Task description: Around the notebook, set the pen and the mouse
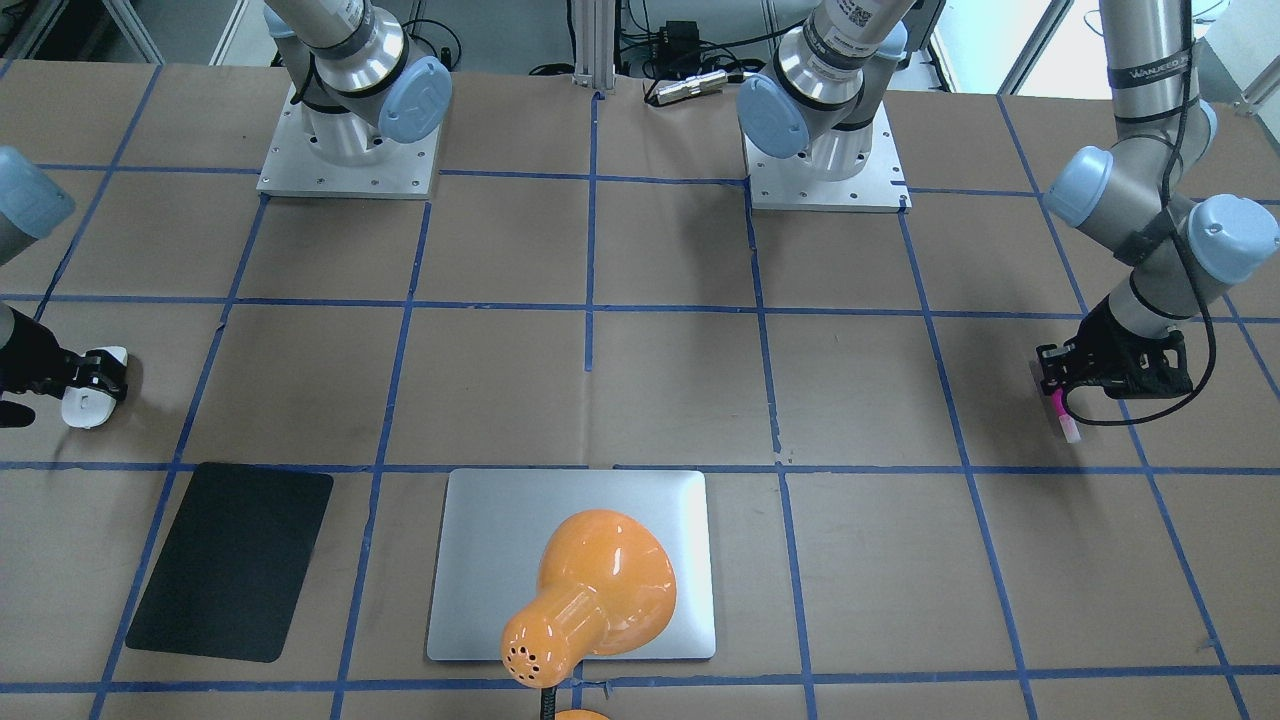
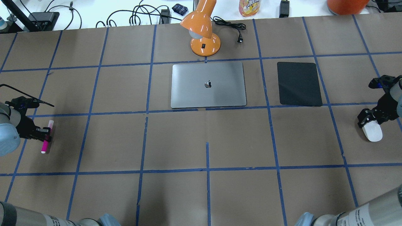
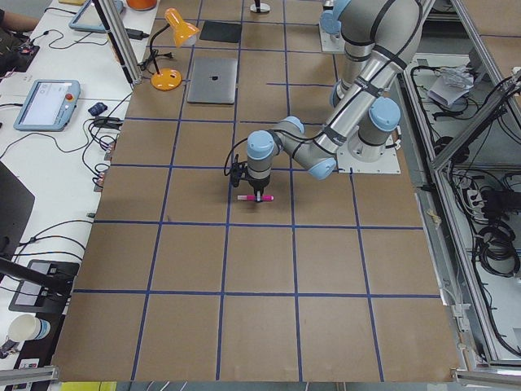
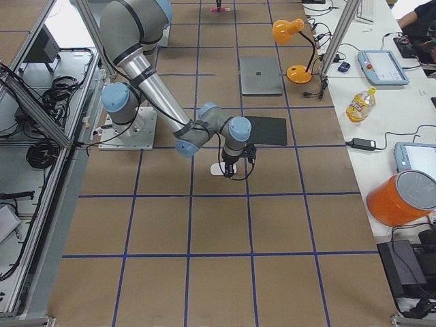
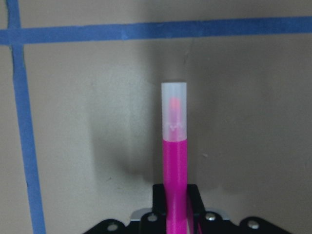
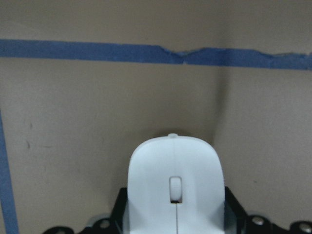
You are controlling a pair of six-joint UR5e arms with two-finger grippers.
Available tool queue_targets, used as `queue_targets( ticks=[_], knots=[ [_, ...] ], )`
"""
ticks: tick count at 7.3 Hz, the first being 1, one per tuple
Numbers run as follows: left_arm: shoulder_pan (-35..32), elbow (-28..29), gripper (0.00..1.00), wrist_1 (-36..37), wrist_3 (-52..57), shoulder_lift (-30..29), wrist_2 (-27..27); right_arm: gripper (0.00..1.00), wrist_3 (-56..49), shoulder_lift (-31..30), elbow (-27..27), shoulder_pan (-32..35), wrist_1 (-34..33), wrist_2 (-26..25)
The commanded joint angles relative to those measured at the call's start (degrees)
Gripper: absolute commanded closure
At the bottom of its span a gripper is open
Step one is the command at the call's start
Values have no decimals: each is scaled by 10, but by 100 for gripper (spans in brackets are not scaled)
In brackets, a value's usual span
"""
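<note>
While flat, notebook (image 2: 191, 91) with Apple logo (image 2: 207, 84)

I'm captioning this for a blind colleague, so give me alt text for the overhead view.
The left claw grips a pink pen at the view's far left and the right claw is closing on a white mouse at the far right, both far from the silver notebook lying centre back. A black mat lies right of the notebook; an orange lamp stands behind it.
</note>
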Motion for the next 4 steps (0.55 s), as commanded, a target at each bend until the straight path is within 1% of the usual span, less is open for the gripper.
queue_targets(
  ticks=[1,2,3,4],
  knots=[
    [-54,5,100,-121,-156,64,-3,70,2,-3,-5,3,4,-3],
    [-98,4,100,-165,-277,94,-4,69,2,-9,-25,13,5,-3],
    [-150,6,100,-209,-442,119,-37,68,12,-7,-66,48,30,-4],
    [-196,4,100,-224,-553,137,-44,68,69,6,-122,84,85,-3]
  ],
)
